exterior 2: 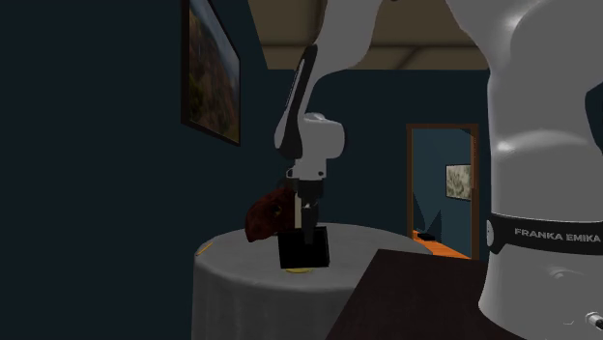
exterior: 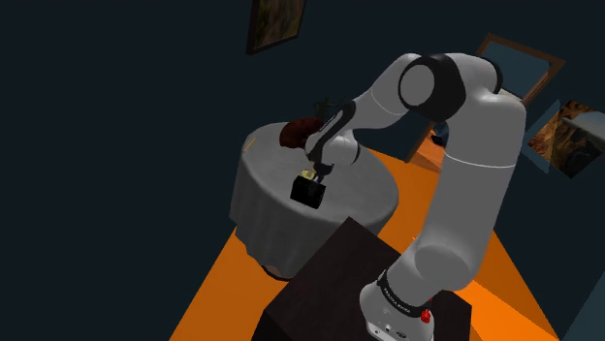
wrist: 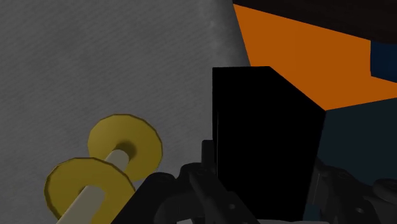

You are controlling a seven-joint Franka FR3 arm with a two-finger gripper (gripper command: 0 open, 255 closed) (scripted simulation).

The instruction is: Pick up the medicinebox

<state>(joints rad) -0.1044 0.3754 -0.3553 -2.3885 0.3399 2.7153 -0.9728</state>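
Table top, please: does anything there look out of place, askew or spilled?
Nothing stands out. The black box is clasped between the jaws near the edge of the cloth-covered table; a yellow dumbbell-shaped piece lies beside it, nothing spilled.

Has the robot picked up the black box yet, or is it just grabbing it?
Done: the gripper is at the black box, fingers clasped on it. In hand: the lift. The box looks barely above the grey round table, near a yellow spool, though I cannot be sure. Left: raising it plainly clear.
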